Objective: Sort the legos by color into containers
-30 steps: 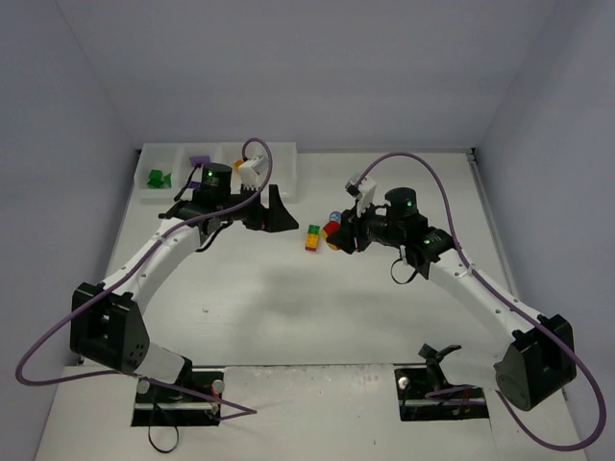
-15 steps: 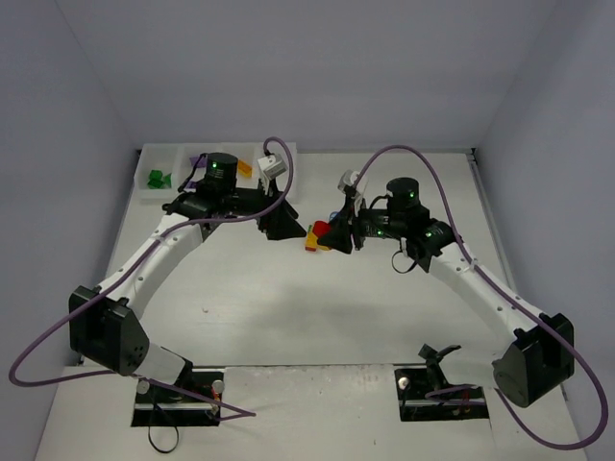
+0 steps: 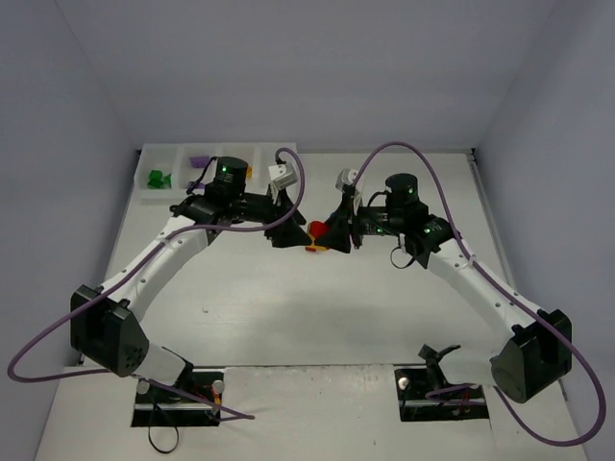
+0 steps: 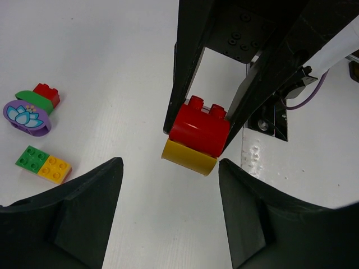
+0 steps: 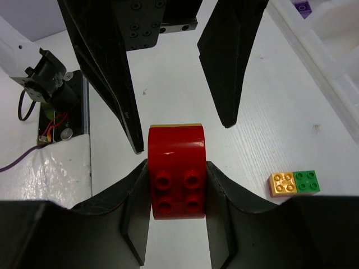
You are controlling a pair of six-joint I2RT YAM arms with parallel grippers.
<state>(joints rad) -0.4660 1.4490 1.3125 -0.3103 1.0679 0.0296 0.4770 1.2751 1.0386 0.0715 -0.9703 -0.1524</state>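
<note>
My right gripper [image 3: 332, 234] is shut on a red brick [image 5: 176, 182] with a yellow piece [image 4: 188, 158] joined to it, and holds it above the table centre. In the right wrist view the gripper [image 5: 177, 174] clamps the brick's two sides. My left gripper [image 3: 291, 231] is open and empty, facing the brick, its fingers [image 5: 106, 67] spread just beyond the brick. In the left wrist view this gripper [image 4: 168, 188] sits just short of the brick. The white compartment tray [image 3: 173, 196] at the far left holds green [image 3: 157, 177], purple [image 3: 199, 161] and orange [image 3: 247, 171] legos.
A joined green and orange brick pair [image 4: 42, 163] lies on the table, also in the right wrist view [image 5: 295, 183]. A purple flower piece with green and red parts [image 4: 25, 112] lies beside it. The tray's edge [image 5: 325, 50] shows at upper right.
My left gripper has swung from the tray towards the centre. My right gripper has carried the red and yellow brick leftwards to meet it. The two grippers now face each other closely.
</note>
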